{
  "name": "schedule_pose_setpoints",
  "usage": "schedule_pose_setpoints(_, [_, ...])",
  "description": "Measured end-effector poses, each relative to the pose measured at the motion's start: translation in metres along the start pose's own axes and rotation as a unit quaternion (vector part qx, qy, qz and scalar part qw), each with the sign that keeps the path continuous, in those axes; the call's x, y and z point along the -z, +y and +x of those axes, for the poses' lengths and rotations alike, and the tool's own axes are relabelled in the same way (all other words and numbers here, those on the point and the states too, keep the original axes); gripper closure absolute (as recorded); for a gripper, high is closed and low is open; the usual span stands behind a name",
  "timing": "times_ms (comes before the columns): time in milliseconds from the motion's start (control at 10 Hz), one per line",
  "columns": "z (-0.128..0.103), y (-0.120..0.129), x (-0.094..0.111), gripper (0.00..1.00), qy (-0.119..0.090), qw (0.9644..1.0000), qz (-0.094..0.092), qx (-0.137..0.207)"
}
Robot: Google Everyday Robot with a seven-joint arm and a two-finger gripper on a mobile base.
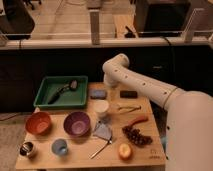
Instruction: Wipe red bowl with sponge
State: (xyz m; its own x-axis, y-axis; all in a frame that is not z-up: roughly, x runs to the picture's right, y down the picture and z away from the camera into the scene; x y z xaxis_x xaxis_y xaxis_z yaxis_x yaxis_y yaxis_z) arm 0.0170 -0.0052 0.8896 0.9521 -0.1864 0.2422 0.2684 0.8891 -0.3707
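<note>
The red bowl (38,123) stands at the table's front left, left of a purple bowl (77,124). A blue sponge (98,93) lies at the back of the table, just right of the green tray. My white arm reaches in from the right, bends at the elbow (115,66) and points down. My gripper (106,85) hangs just above and behind the sponge, far from the red bowl. Nothing shows in its grasp.
A green tray (44,102) holds a dark brush at back left. A white cup (101,107), grey cloth (102,131), black block (128,93), grapes (136,136), peach (124,151), blue cup (60,146) and metal can (27,148) crowd the table.
</note>
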Motion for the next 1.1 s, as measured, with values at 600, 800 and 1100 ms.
schedule_pose_setpoints(600, [0.001, -0.016, -0.041, 0.20, -0.038, 0.9990, 0.005, -0.024])
schedule_pose_setpoints(800, [-0.001, -0.020, -0.051, 0.20, -0.050, 0.9981, 0.007, -0.036])
schedule_pose_setpoints(1100, [-0.006, -0.023, -0.065, 0.20, -0.069, 0.9959, 0.001, -0.059])
